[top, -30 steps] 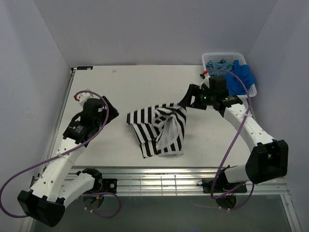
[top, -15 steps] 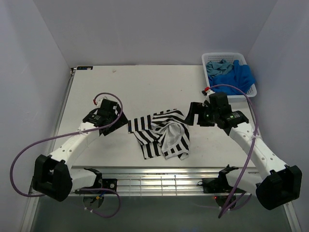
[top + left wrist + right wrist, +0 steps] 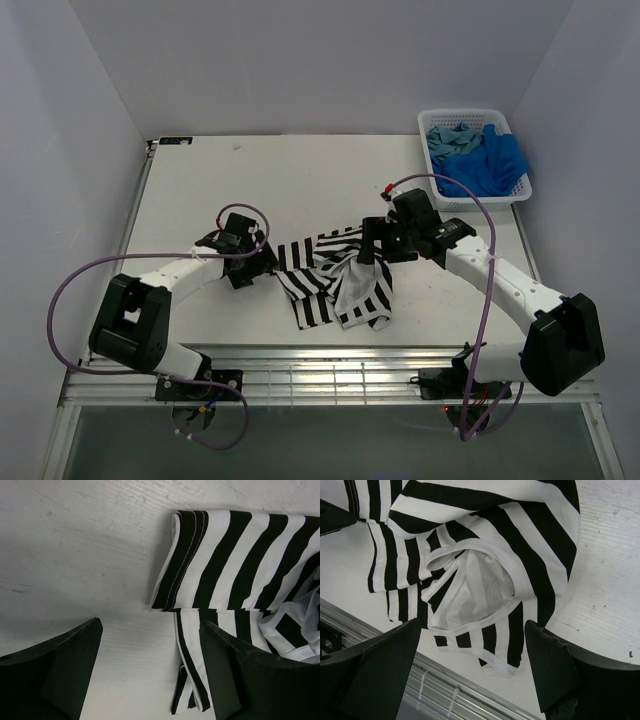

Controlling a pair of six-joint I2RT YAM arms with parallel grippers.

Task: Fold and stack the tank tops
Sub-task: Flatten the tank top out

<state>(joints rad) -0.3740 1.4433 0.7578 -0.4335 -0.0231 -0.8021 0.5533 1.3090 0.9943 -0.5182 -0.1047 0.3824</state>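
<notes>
While left jaws, right jaws gape released flanking striped tank top (image 3: 335, 285) mid-frame, I should pinch hem edges, not bunches.

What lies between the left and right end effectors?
The crumpled striped tank top, spanning from the left end effector to the right end effector; the top external view shows it.

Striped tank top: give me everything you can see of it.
The striped tank top is soft, knit-looking cloth in black and white horizontal bands with white-bound edges. It lies crumpled, not folded, on the table near the front middle, partly turned so its pale inside shows at an opening. The open left gripper straddles one doubled-over edge; the open right gripper hovers over the opposite side. Neither grips it.
</notes>
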